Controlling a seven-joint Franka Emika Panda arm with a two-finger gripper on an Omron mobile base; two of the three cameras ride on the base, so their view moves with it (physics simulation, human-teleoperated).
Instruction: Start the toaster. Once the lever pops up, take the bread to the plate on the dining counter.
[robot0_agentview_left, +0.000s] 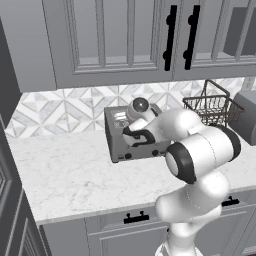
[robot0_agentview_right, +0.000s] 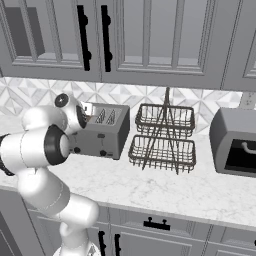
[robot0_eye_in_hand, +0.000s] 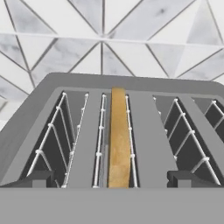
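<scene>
Hovering over toaster (robot0_eye_in_hand: 144, 144), tool (robot0_eye_in_hand: 112, 178) spread wide, bread (robot0_eye_in_hand: 119, 140) in slot

The toaster (robot0_agentview_left: 131, 145) is a boxy grey metal unit standing upright on the white marble-look counter (robot0_agentview_left: 70, 175), its back close to the tiled wall. Its front face carries small black knobs low down, seen in both base views. From the right base view the toaster (robot0_agentview_right: 102, 135) shows slots in its top, lined with thin wire guides. In the hand view the toaster (robot0_eye_in_hand: 153, 144) is seen from above, its slots running away toward the wall. The bread (robot0_eye_in_hand: 119, 140), a thin golden-tan slice, stands on edge in the second slot from the left, its top edge sticking up above the toaster's top.
</scene>
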